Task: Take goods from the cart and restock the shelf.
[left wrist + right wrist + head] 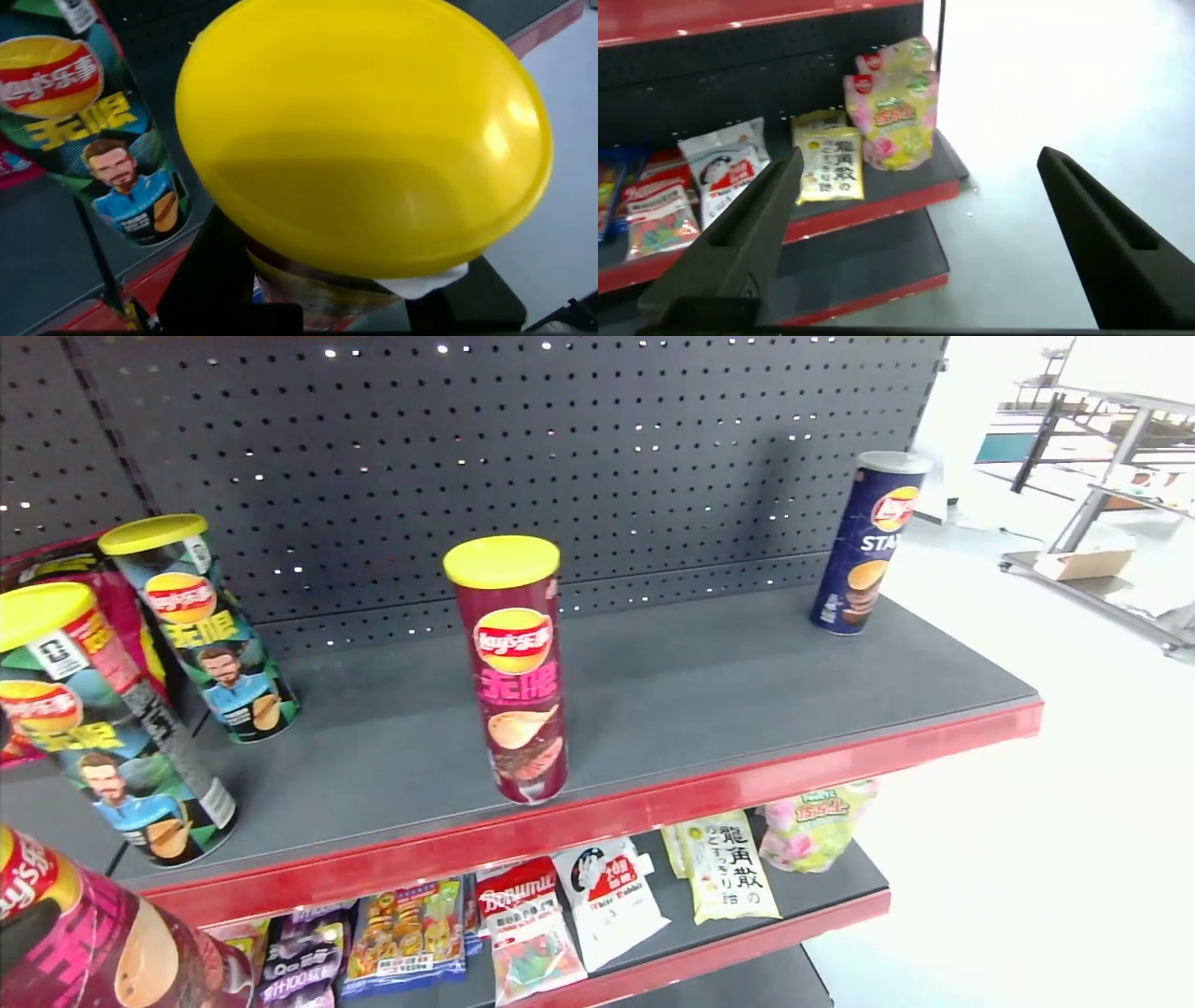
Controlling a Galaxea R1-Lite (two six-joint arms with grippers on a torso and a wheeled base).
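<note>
Currently, left gripper (341, 301) clamped on chip can (364, 131), right gripper (920, 233) spread empty, shelf (709, 681) bearing upright cans (512, 672).

Standing on the upper shelf (709, 681): two teal cans (229, 644) at nine o'clock, one maroon can (513, 681) at centre, one navy can (864, 546) at two o'clock. One further maroon can (84, 943) at seven o'clock; at least six snack bags (724, 868) at six.

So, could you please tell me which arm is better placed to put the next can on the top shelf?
Left. The left tool is shut on a maroon can just in front of the top shelf. The right tool hangs open and empty down by the lower shelves.
</note>
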